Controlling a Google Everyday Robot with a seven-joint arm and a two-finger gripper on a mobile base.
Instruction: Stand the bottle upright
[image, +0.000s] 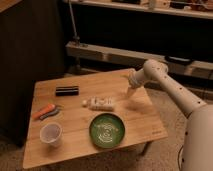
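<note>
The bottle (100, 103) lies on its side near the middle of the wooden table (145, 127), its white cap pointing left. It is small, whitish and translucent, with a pale label. My gripper (130, 91) hangs at the end of the white arm, above the table to the right of the bottle. It is a short gap away from the bottle, open, with nothing in it.
A green plate (107, 130) sits just in front of the bottle. At the front left stands a translucent plastic cup (50, 134). An orange-handled tool (44, 111) lies at the left and a black box (67, 90) behind it. Shelving stands behind the table.
</note>
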